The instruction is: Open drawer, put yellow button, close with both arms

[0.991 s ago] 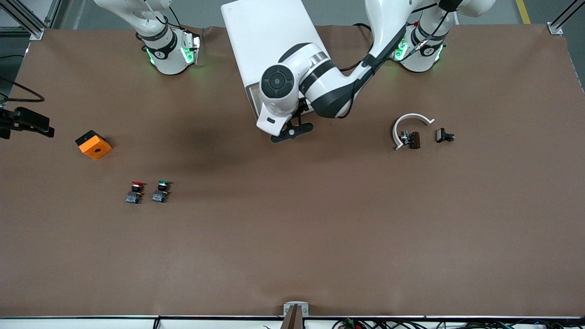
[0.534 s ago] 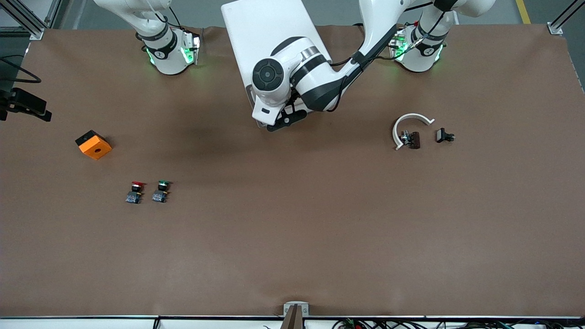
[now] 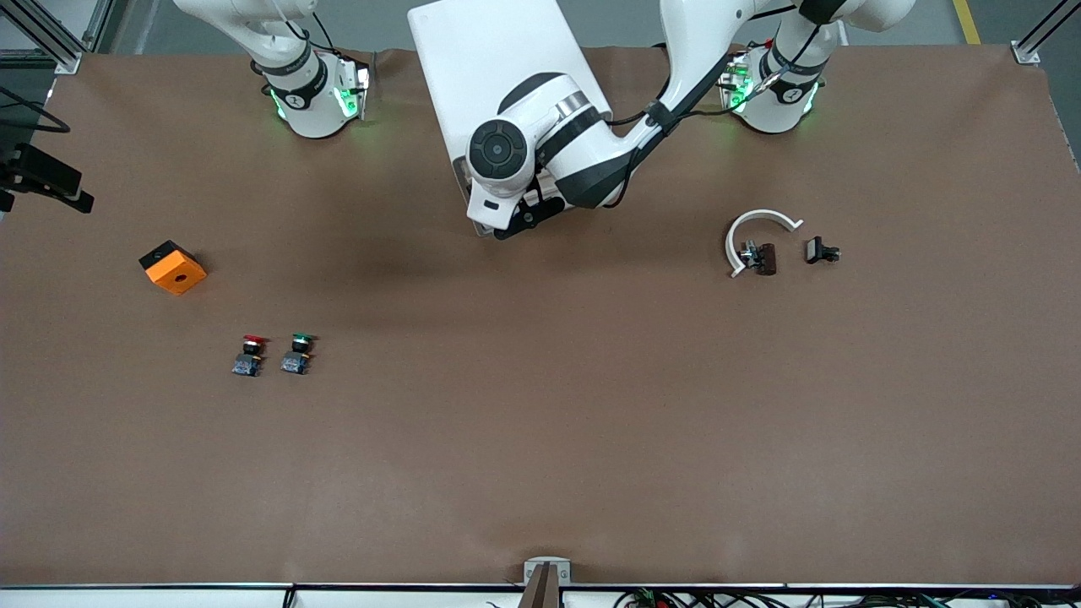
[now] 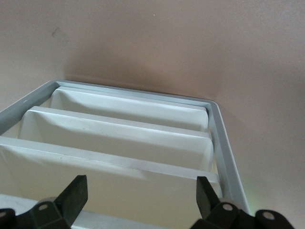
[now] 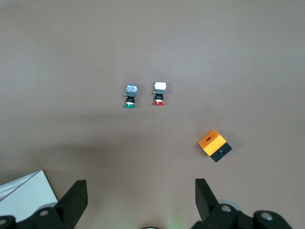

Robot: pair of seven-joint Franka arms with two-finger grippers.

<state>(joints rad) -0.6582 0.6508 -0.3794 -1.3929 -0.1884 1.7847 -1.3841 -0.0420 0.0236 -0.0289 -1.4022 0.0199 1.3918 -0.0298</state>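
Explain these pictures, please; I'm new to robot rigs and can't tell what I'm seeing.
Two white robot arms stand at a brown table. The wide picture looks down from across the table; the other two come from cameras on each wrist. The left gripper, open and empty, is at the front of a white drawer cabinet. The right gripper, also open and empty, waits high over the table's edge. On the table lie a red button, a green button, an orange box and a white curved piece.

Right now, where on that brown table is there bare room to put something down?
The broad strip nearest the front camera is bare, below the red-capped button and green-capped button. Crowded: in front of the white cabinet, where the left claw hovers.
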